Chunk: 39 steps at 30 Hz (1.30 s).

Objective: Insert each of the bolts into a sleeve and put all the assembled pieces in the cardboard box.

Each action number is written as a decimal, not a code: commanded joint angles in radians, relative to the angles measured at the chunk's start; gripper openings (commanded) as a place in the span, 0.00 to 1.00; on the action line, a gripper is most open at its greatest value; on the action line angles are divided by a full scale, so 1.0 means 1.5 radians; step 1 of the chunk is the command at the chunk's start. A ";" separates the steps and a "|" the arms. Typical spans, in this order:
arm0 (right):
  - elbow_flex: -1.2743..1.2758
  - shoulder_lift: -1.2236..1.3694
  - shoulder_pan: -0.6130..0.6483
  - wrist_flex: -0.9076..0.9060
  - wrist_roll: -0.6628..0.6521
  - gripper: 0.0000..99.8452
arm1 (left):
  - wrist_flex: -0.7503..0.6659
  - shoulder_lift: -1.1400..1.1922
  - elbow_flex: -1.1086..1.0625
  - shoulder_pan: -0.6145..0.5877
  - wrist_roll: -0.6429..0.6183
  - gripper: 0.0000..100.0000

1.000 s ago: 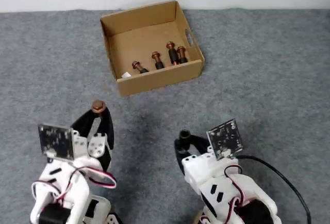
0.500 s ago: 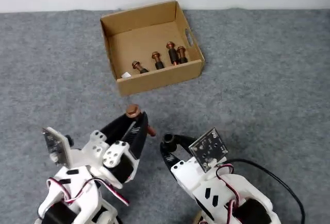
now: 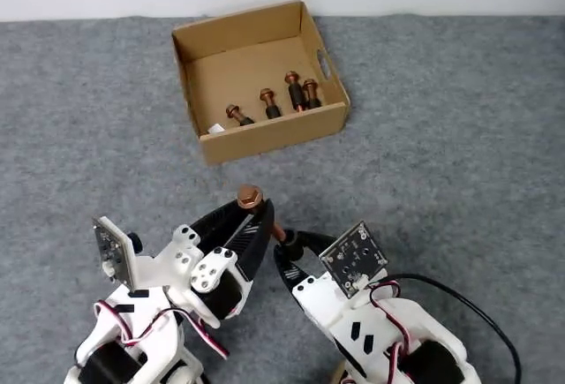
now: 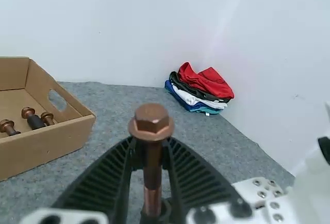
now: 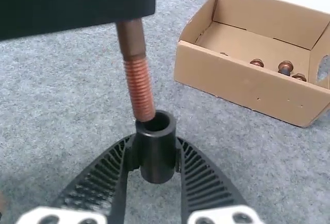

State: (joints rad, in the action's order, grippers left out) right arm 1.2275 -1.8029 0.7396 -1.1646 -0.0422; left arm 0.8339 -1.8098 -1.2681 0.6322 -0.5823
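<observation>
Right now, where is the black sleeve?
High view, front centre: the sleeve sits in the right claw; the bolt in the left claw meets its mouth.

Bare carpet (image 3: 441, 154) lies open on three sides of the cardboard box (image 3: 269, 137).

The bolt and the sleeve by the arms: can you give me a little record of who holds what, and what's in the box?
bolt: clamped in the left jaws
sleeve: clamped in the right jaws
meeting: bolt's threaded tip at the sleeve's mouth, not pushed home
cardboard box: four assembled pieces inside
surface: grey carpet
</observation>
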 commanded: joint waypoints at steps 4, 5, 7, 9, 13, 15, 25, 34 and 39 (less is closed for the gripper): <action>-0.004 0.003 0.031 0.013 -0.017 0.01 | -0.021 -0.003 -0.026 0.006 -0.003 0.00; -0.004 0.003 0.038 0.013 -0.028 0.01 | -0.021 -0.003 -0.034 0.006 -0.003 0.00; -0.004 0.003 0.041 0.013 -0.034 0.01 | -0.021 -0.003 -0.046 0.006 -0.003 0.00; -0.004 0.003 0.041 0.013 -0.034 0.01 | -0.014 -0.002 -0.051 0.007 -0.002 0.00; -0.004 0.003 0.040 0.013 -0.034 0.01 | 0.057 -0.002 -0.043 0.048 0.012 0.00; -0.004 0.002 0.040 0.013 -0.034 0.01 | 0.102 -0.002 -0.034 0.081 0.047 0.00; -0.005 0.002 0.039 0.013 -0.034 0.01 | 0.192 -0.002 -0.020 0.117 0.082 0.01; -0.004 0.002 0.039 0.013 -0.034 0.01 | 0.251 -0.001 -0.019 0.082 0.163 0.16; -0.003 0.002 0.039 0.013 -0.034 0.01 | 0.268 -0.001 0.021 0.072 0.181 0.16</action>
State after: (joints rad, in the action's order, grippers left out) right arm 1.2428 -1.7998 0.8009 -1.1676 -0.0852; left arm 1.1914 -1.8159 -1.2743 0.7442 -0.3291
